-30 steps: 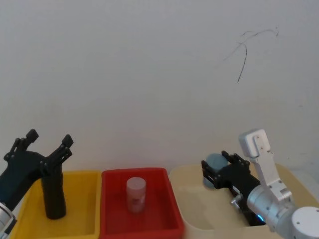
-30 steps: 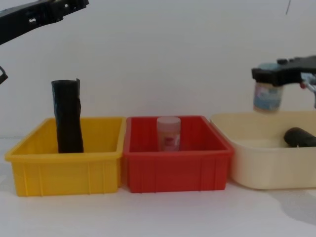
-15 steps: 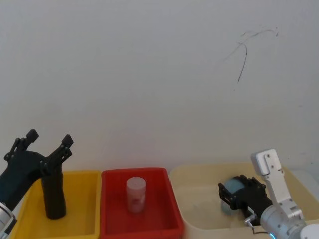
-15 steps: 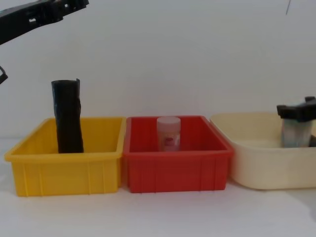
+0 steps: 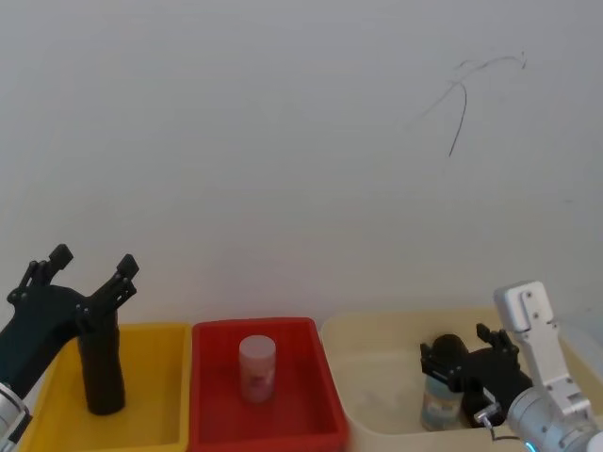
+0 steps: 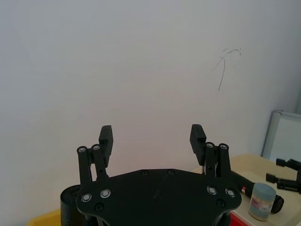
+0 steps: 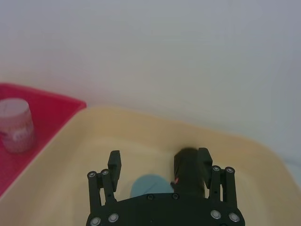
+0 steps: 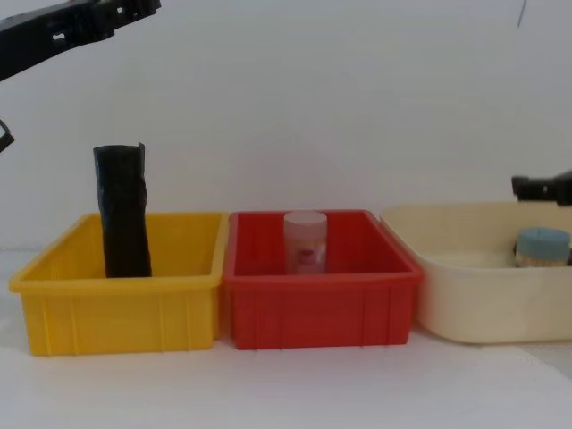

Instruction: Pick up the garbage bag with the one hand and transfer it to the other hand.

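Head view puts the right gripper (image 5: 462, 358) at the lower right of the frame, low over the beige tub (image 5: 377, 326). Its fingers are spread and grasp nothing. Right under it are two things crowded together: a blue-lidded jar (image 5: 439, 400) and, just behind it, a black flashlight-like object. In the right wrist view the jar's lid sits in the gap between the fingers, while the flashlight-like object lies against one finger rather than between them.

That is the first hazard. If the fingers close from here, they would likely pinch the jar, or catch jar and flashlight-like object together, and the bag would not be picked up. The bag's smooth skin adds a second one: a shallow or off-centre pinch may let it slide out once lifted, and more so during the hand-over. The bag is in the yellow bin, not in the tub; whether the flashlight-like object in the tub stands or lies I cannot tell for sure.

The left gripper (image 5: 93, 260) waits at the lower left, fingers wide apart and empty, right above the garbage bag, a matte black roll (image 5: 101, 372) standing in the yellow bin (image 5: 160, 331). A descent there would reach the right roll. The two grippers are well apart, so the transfer needs a long carry across the bins.
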